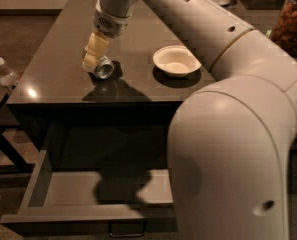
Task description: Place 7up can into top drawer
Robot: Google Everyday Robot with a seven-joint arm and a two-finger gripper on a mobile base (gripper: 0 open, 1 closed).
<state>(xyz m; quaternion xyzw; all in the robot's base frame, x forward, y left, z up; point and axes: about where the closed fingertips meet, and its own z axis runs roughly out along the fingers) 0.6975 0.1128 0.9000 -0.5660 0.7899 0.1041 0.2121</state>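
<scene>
The 7up can (pixel 103 67) is silvery, tilted on its side with its shiny metal end facing the camera. My gripper (pixel 94 54), with cream fingers (pixel 96 46), is open just above it, and the can rests on the left part of the dark tabletop (pixel 63 59). The can's shadow lies on the table in front of it. The top drawer (pixel 68 189) is pulled open below the table's front edge, with a light grey inside and nothing in it. Its metal bar handle (pixel 127 229) shows on the front. My arm's shadow falls across the drawer floor.
A white bowl (pixel 176 60) sits on the table right of the can. A clear plastic bottle with a white cap (pixel 5 74) stands off the table's left edge above a black frame. My bulky arm (pixel 238 134) hides the right side. A jar (pixel 291 19) stands at the far right.
</scene>
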